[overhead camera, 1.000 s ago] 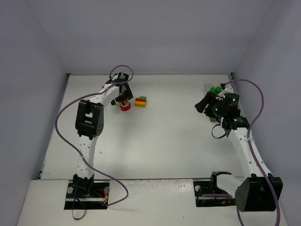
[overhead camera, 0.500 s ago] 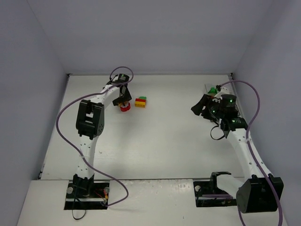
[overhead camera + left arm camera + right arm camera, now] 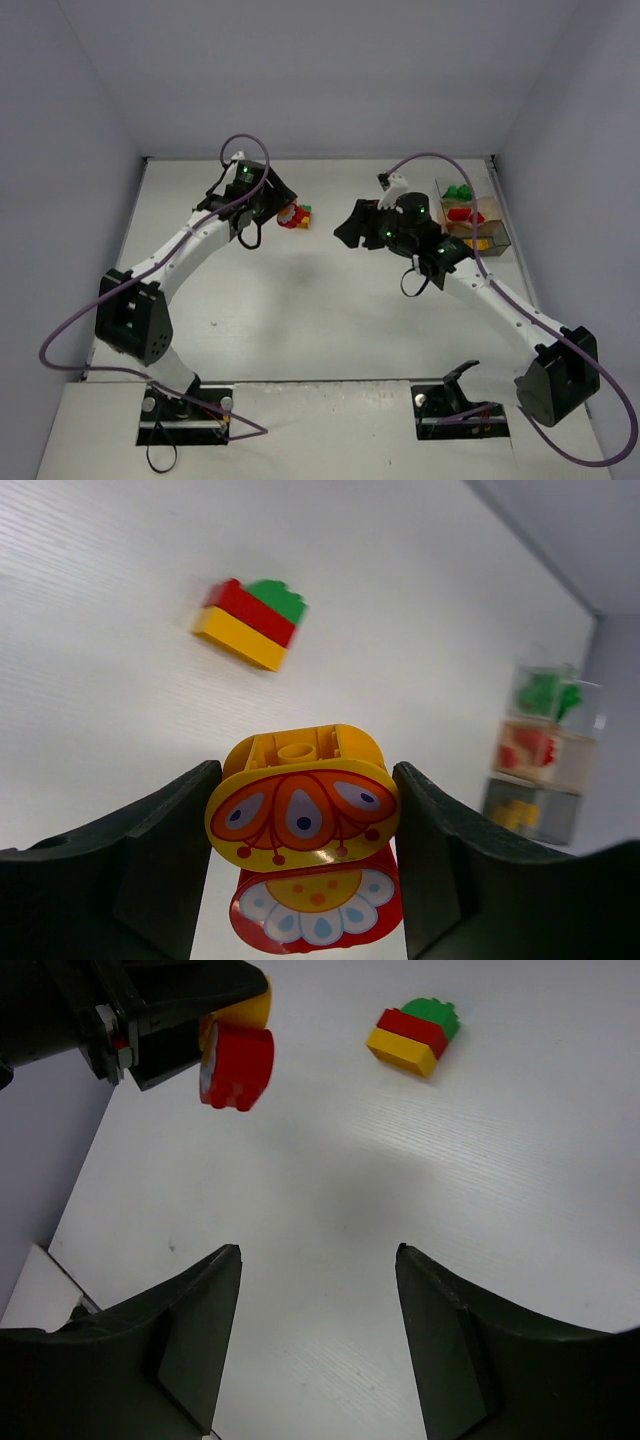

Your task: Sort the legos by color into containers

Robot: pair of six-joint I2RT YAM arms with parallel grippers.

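My left gripper (image 3: 303,825) is shut on a round red-and-yellow lego (image 3: 303,840) and holds it above the table. In the top view this lego (image 3: 289,215) hangs near a yellow-red-green stack (image 3: 303,213), which lies on the table at the back (image 3: 250,623). My right gripper (image 3: 318,1260) is open and empty over bare table, with the held lego (image 3: 236,1062) and the stack (image 3: 413,1032) ahead of it. The containers (image 3: 504,238) stand at the right edge and hold green (image 3: 458,192), red (image 3: 463,213) and yellow legos (image 3: 478,240).
Grey walls close in the table on the left, back and right. In the top view my right gripper (image 3: 350,228) sits at mid-table, a short way right of the left gripper (image 3: 278,212). The containers (image 3: 497,802) show at the far right in the left wrist view.
The left gripper has shut on the round lego and lifted it, moving right toward the stack. The right arm has swung left, away from the containers, to the middle of the table.
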